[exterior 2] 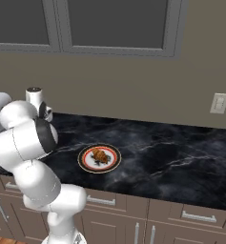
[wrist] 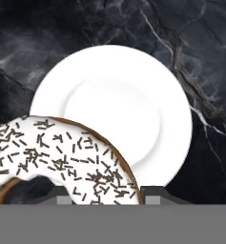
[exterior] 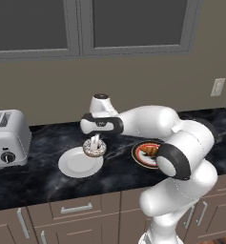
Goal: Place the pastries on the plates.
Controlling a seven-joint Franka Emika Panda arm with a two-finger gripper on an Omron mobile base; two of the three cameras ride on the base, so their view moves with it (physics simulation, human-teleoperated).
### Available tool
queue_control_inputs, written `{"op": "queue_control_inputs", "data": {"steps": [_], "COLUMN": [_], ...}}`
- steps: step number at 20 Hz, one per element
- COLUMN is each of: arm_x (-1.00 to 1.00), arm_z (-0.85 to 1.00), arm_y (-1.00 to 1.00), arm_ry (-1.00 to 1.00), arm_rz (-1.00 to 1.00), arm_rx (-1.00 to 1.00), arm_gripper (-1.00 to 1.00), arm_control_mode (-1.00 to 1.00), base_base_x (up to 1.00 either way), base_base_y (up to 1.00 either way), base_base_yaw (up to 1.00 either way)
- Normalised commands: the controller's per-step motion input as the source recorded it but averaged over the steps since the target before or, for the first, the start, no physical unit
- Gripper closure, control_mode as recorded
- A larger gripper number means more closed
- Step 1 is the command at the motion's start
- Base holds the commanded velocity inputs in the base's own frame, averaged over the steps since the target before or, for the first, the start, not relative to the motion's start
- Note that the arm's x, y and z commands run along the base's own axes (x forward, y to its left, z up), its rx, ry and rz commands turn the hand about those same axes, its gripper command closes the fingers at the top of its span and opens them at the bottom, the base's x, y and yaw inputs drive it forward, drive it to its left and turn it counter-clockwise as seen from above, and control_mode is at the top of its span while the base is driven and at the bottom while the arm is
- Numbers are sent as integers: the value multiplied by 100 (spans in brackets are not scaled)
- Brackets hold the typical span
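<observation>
Closest to the hand camera is the donut (wrist: 62,159), white-iced with dark sprinkles, gripped between the two fingertips (wrist: 55,191) of the gripper (exterior: 94,143) and held just above the white plate (wrist: 148,95), over the plate's edge rather than its middle. From the left base view the donut (exterior: 94,148) hangs at the far right rim of the white plate (exterior: 76,164), not resting flat on it. Two plates sit on the black marble counter (exterior: 47,176): the white one, and to its right a patterned plate (exterior: 142,153) with a black rim and orange-red ring, partly hidden by the arm. One croissant (exterior 2: 101,156) lies in the middle of that patterned plate (exterior 2: 88,164). That makes two pastries, one held and one already plated. Left of the white plate, well apart from it, stands one silver toaster (exterior: 7,138). One wall outlet (exterior: 218,87) is on the wall far to the right of the plates.
</observation>
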Motion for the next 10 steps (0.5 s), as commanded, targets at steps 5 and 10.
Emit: {"op": "queue_control_inputs", "data": {"steps": [5,10], "arm_x": [-2,5], "arm_z": [-29,-29], "arm_y": [23,18], "arm_ry": [-1,0], "arm_rz": [0,0], "arm_rx": [0,0], "arm_gripper": [100,100], "arm_control_mode": [-100,-100], "base_base_x": [0,0], "base_base_y": [0,0], "base_base_yaw": [0,0]}}
